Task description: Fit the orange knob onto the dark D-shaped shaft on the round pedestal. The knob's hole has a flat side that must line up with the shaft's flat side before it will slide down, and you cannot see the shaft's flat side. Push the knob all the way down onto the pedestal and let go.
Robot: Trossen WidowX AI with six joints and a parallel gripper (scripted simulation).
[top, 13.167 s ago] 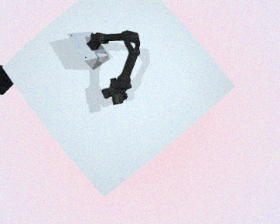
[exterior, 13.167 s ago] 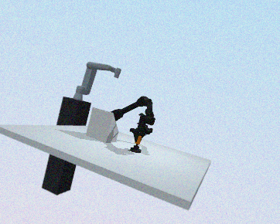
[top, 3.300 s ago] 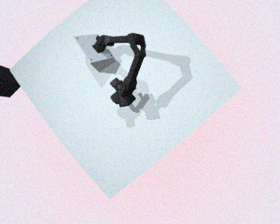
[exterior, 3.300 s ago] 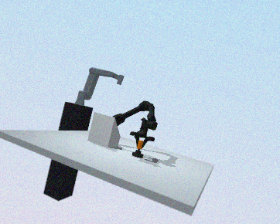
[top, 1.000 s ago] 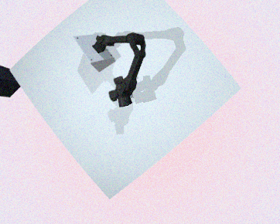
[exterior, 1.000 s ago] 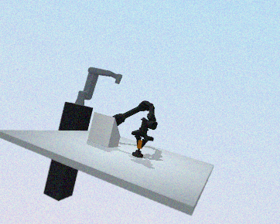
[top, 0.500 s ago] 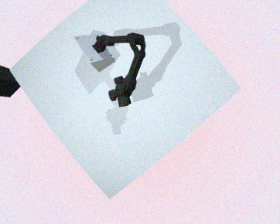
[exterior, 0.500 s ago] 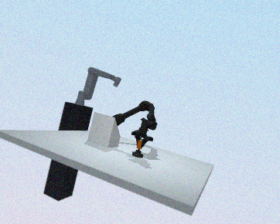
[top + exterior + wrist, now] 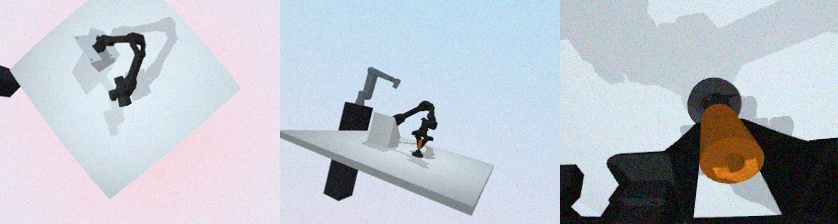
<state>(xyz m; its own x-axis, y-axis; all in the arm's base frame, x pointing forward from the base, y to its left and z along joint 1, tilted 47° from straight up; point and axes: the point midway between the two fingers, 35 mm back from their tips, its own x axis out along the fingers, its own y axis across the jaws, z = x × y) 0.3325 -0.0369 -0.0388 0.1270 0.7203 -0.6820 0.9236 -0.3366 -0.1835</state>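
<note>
The orange knob (image 9: 728, 147) (image 9: 419, 144) is a short cylinder held between my dark fingers. In the wrist view its far end points at the round dark pedestal (image 9: 695, 102) (image 9: 417, 154), which shows just behind it. The dark shaft (image 9: 719, 96) barely shows at the pedestal's centre, next to the knob's far end. From the exterior view the knob hangs a little above the pedestal. My gripper (image 9: 719, 124) (image 9: 420, 142) (image 9: 121, 96) is shut on the knob. From the top view the arm hides the knob and the pedestal. I cannot tell whether the knob's hole touches the shaft.
The arm's base sits on a grey wedge-shaped block (image 9: 382, 130) (image 9: 87, 48) at the back of the pale table (image 9: 174, 93) (image 9: 454, 170). A black column (image 9: 350, 139) with a grey camera arm (image 9: 377, 77) stands behind the table's edge.
</note>
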